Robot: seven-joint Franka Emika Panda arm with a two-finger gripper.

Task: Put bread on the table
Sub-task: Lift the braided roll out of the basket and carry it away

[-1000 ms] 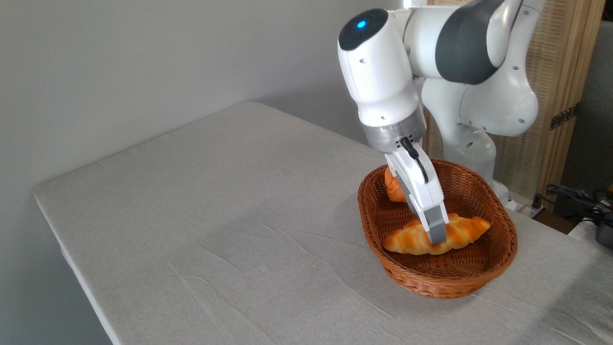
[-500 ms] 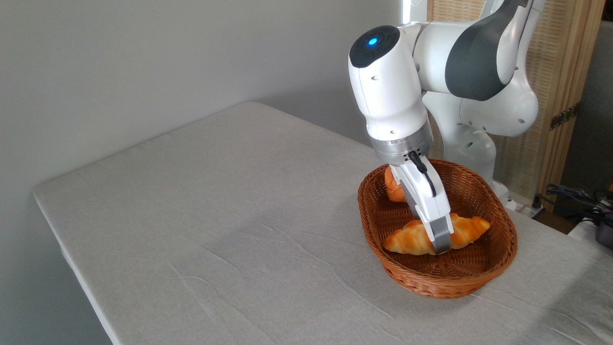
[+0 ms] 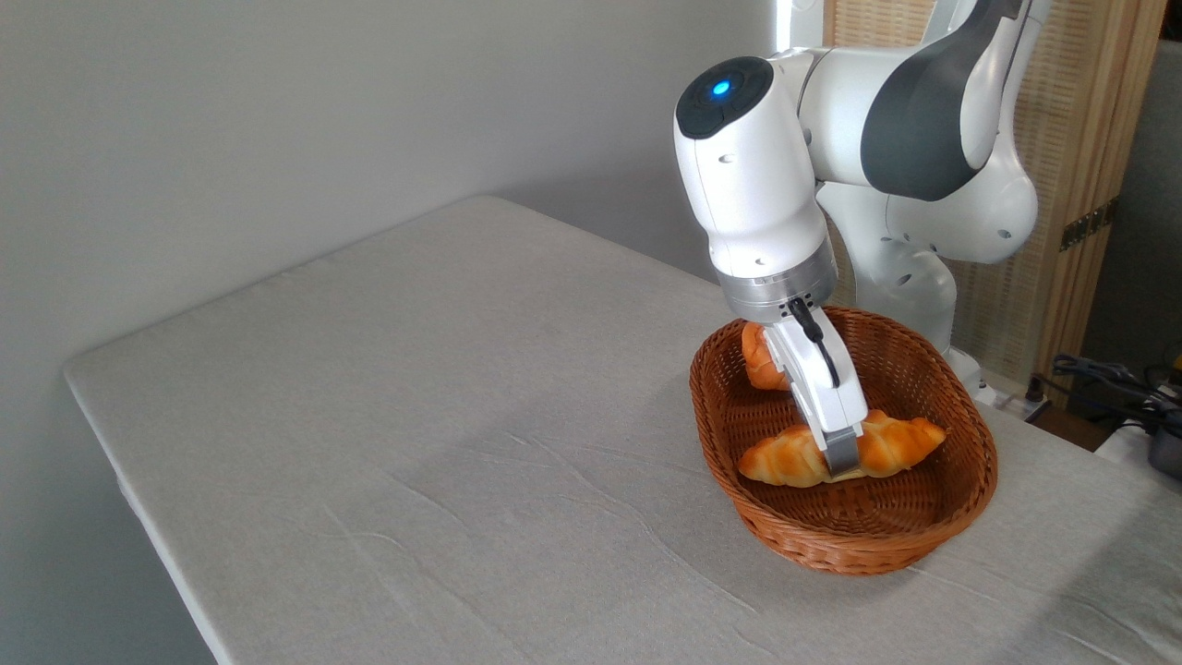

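Bread [image 3: 886, 445] lay inside wicker basket [image 3: 960, 517], lower right of frame, on table [image 3: 443, 416]; gripper [image 3: 840, 459] straddled loaf's middle; grip state could not be told.

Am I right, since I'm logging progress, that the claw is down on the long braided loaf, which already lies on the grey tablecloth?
Not quite. The claw is down on the bread, but the loaf still lies inside the wicker basket, not on the table. The camera view shows this.
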